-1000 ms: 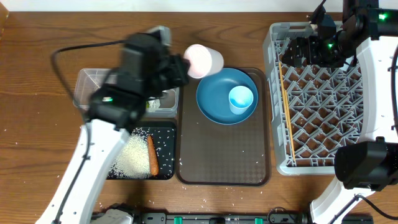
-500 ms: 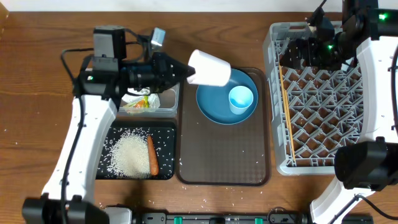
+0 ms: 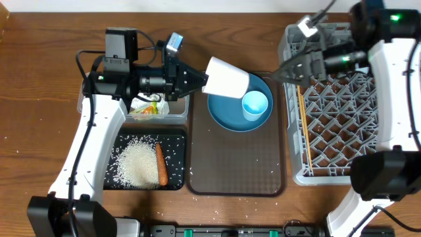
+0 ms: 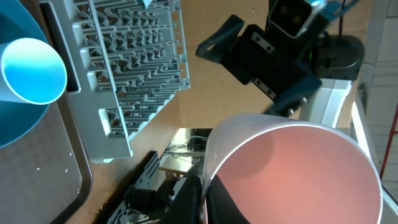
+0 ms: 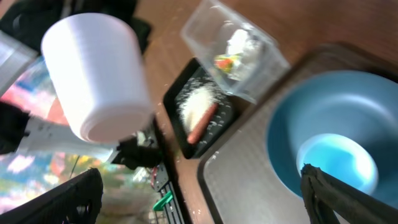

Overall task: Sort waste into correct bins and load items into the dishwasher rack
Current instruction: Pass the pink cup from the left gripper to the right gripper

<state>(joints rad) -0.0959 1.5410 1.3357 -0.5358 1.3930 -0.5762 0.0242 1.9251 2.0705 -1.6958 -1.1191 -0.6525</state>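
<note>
Now, L to R: the clear tub [image 3: 184, 108] at 9 o'clock holds the paper w/ wrapper [image 3: 150, 107]. The black tray [image 3: 174, 141] toward 6 o'clock from it has the rice [image 3: 135, 164] and carrot [image 3: 160, 164], so the waste looks sorted.

Over the last sec the left tool [image 3: 200, 78] has swung off the tub toward 3 o'clock. It's clamped on the pink cup [image 3: 228, 78], at the rim as far as we can tell. The cup hangs on its side, base to 3 o'clock, above the 11 o'clock edge of the blue plate [image 3: 227, 112]. The light-blue cup [image 3: 255, 104] sits upright on that plate, untouched.

Bigger change on the right: the right tool [image 3: 284, 71] has left the rack's [image 3: 342, 105] 11 o'clock corner. It points to 9 o'clock at the pink cup, fingers spread, empty, near but apart.

We read that as a handover setup: arm to arm, then into the rack, where the chopsticks [image 3: 302, 125] lie along the 9 o'clock side.
</note>
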